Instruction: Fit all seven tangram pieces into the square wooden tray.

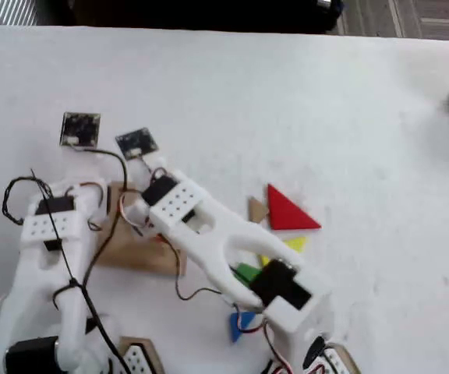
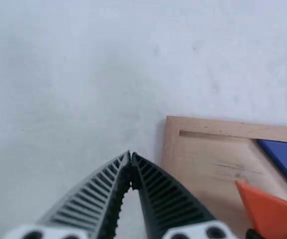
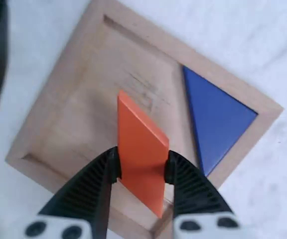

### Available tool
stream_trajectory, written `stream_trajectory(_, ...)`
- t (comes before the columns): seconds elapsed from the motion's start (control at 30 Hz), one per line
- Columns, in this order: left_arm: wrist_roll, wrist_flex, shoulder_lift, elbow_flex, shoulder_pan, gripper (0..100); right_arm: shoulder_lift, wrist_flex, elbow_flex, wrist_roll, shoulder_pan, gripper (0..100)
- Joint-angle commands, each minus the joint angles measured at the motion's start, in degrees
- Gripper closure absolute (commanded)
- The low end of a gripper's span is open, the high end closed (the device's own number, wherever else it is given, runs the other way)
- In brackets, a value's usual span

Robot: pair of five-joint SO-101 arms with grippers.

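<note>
Over the wooden tray, near the table edge where both arms stand, the right gripper is clamped on an orange parallelogram. It holds the piece tilted above the tray's bare floor; I cannot tell whether any corner touches the wood. A large blue triangle already lies in the tray, its square corner tucked into a tray corner and its long side facing the open floor. The left gripper hangs over bare table just beside another tray corner, jaws closed together on nothing. Apart from the tray, toward the table's middle, lie a red triangle, a yellow piece, a green piece and a small blue piece.

The step in hand looks like seating the second piece. The next move likely calls for levelling the parallelogram, squaring an edge to the rim or the triangle's long side, lowering it flat, then letting go.
</note>
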State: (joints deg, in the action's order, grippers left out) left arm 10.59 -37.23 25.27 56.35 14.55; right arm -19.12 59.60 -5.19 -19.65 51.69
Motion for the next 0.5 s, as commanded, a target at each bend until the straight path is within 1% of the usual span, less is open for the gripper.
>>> stream_trajectory(0.0,0.0,1.58,2.24,-0.79,0.66,97,-2.51,-1.36,5.01,1.14,0.57,97.7)
stream_trajectory(0.07,0.0,1.58,2.15,-0.79,0.4,97,-4.88,-0.13,7.3,6.68,0.66,96.5)
stream_trajectory(0.13,0.0,1.58,2.07,-0.79,0.4,97,-6.81,1.45,9.41,10.37,0.75,92.6)
stream_trajectory(0.27,0.0,1.58,2.07,-0.79,0.4,97,-8.75,4.7,13.1,10.99,0.48,85.9)
stream_trajectory(0.4,0.0,1.58,2.07,-0.79,0.31,97,-8.84,9.01,15.91,11.16,0.48,82.4)
stream_trajectory(0.47,0.0,1.58,2.07,-0.79,0.31,97,-8.66,11.65,17.41,13.89,0.48,80.8)
